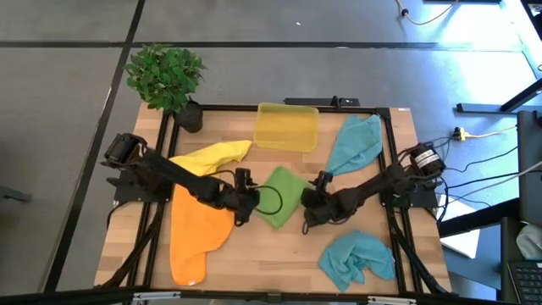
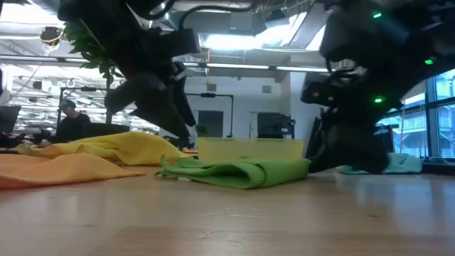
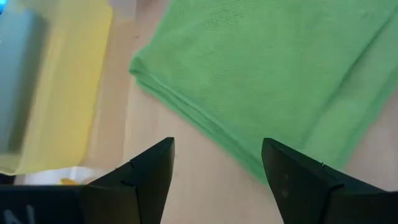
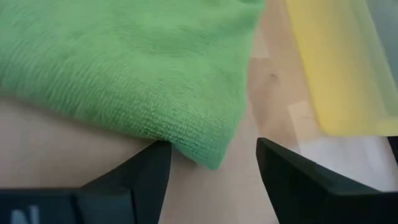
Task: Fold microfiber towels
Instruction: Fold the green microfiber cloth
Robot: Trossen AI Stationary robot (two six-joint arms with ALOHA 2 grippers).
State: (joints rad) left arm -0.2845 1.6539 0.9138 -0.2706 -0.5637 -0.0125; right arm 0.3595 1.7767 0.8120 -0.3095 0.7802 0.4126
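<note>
Left arm: reaches from the table's left edge toward the middle, bent at the elbow; forearm low over the surface
Left gripper (image 1: 254, 200): set low near the table's centre; fingers (image 3: 149, 171) spread wide apart with nothing between them
Right arm: reaches from the table's right edge toward the middle, mirroring the left
Right gripper (image 1: 306, 203): low near the centre, facing the left gripper; fingers (image 4: 283, 168) parted, nothing clamped between them
</note>
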